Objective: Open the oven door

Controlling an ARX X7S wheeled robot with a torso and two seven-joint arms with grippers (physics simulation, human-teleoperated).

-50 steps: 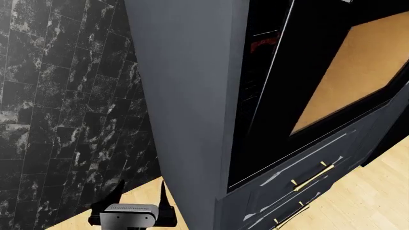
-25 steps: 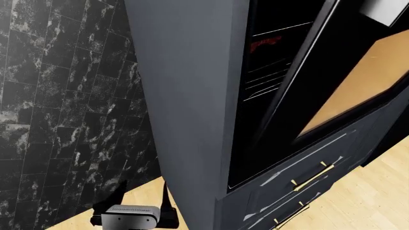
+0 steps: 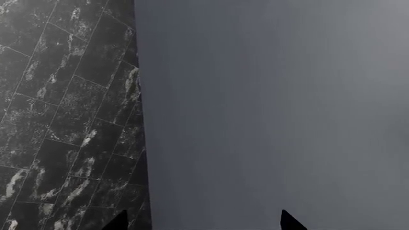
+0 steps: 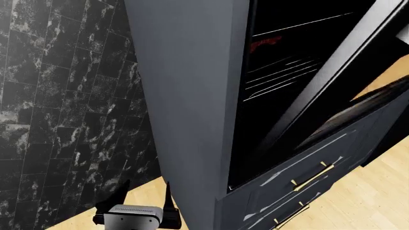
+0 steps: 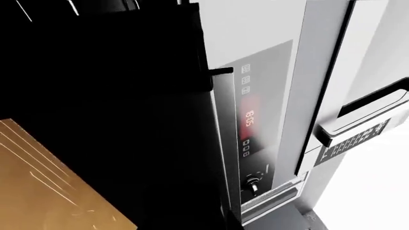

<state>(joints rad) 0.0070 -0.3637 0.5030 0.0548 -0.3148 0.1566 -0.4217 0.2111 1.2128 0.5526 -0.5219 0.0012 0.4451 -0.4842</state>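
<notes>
Far left in the head view: black marbled tile wall (image 4: 57, 96), running down to a light wood floor (image 4: 143, 194). Left gripper (image 4: 142, 196) sits low at the frame bottom, just beside the cabinet corner; two dark fingers (image 4: 118, 191) stick up above a white-grey wrist block, spread apart with nothing between them, so released. Left wrist view agrees: only two dark fingertips (image 3: 289, 221) show, well apart, pointed at the flat grey cabinet side (image 3: 275, 110) with the tile wall (image 3: 64, 120) next to it.

Centre: tall grey cabinet side panel (image 4: 191, 96) fills the middle of the head view, top to bottom.

Right of it: oven cavity (image 4: 281, 72) is exposed, dark, with thin wire rack lines and a small red glow near the top. The oven door (image 4: 332, 91) is tilted away from the cavity, hinged low, its top edge leaning out toward the upper right; it reads as a glossy black slab with a grey edge, and a sliver of wood-brown reflection shows at the far right. Partly open, not flat.

Below the door: navy drawer fronts (image 4: 319, 158) with brass handles (image 4: 313, 176), two visible, both drawers closed.

Right wrist view: the oven door (image 5: 115, 120) is a big black panel with a brown window patch in one corner; beside it a control strip (image 5: 252, 124) with red digits, then a silver bar handle (image 5: 364, 115). Right gripper shows only as dark fingertips at the bottom edge, against the black door, so can't tell its state.
</notes>
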